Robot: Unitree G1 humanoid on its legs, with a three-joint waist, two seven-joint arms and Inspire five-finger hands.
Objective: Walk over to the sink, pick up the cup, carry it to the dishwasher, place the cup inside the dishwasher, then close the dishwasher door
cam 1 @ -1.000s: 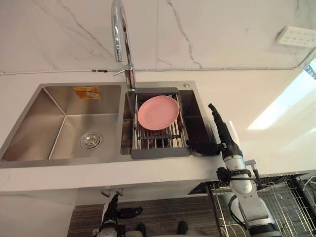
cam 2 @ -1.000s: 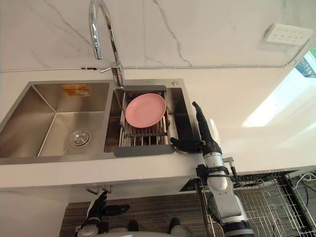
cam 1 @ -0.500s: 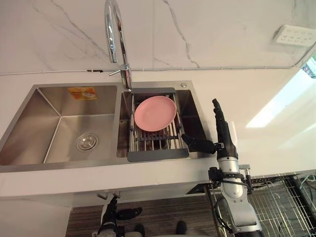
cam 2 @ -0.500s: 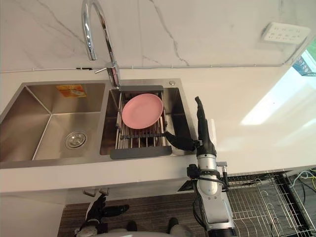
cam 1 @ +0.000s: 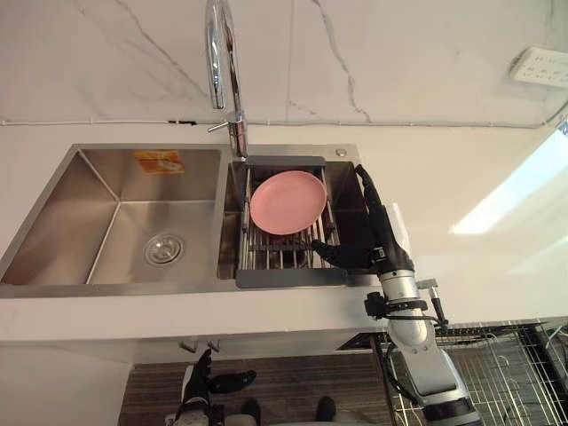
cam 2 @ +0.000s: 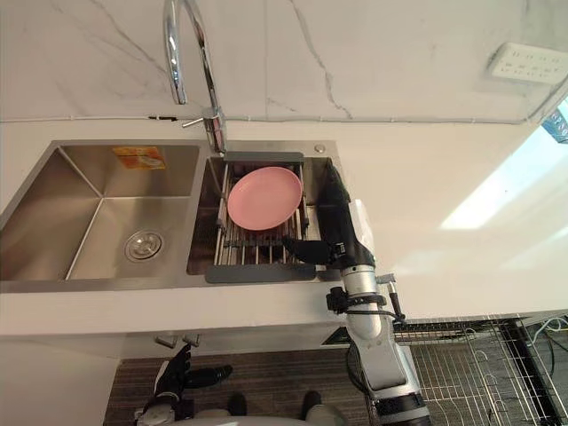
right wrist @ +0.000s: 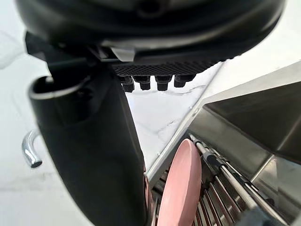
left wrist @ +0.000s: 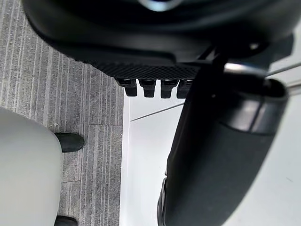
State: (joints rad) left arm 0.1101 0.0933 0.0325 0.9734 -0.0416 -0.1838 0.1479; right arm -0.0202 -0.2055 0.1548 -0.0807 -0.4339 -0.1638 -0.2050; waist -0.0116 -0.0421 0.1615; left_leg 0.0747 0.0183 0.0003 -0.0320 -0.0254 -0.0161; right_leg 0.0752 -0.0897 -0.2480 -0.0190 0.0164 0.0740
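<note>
Overall: the head views look down on a white counter [cam 1: 461,177] with a steel double sink [cam 1: 89,213] set into it, below a marble wall [cam 1: 399,53].
Right hand: the right hand [cam 1: 378,229] reaches out over the right-hand edge of the right basin. Its fingers are straight and point toward the wall, and its thumb is spread sideways. It grips nothing that can be seen.
Right thumb: the tip lies at the front right corner of the drying rack [cam 1: 284,278]. Whether it touches the rack cannot be told.
Cup: I cannot tell where it is. A pale shape [cam 1: 398,220] sits right against the counter side of the right hand, too faint to identify.
Left hand: the left hand [cam 2: 175,377] hangs low in front of the cabinet, near the floor, with its fingers loose and holding nothing.
Left basin: a round drain [cam 1: 163,249] sits in the bottom and an orange sticker [cam 1: 158,161] on the back wall.
Right basin: the dark-framed drying rack spans it, and a pink plate [cam 1: 287,201] lies flat on the bars.
Faucet: a chrome faucet [cam 1: 222,62] rises behind the divider between the basins and arches forward.
Dishwasher: a wire dishwasher rack [cam 1: 506,373] stands out below the counter edge on the robot's right, beside the right arm.
Wall fitting: a white socket strip [cam 1: 540,67] is mounted at the upper right.
</note>
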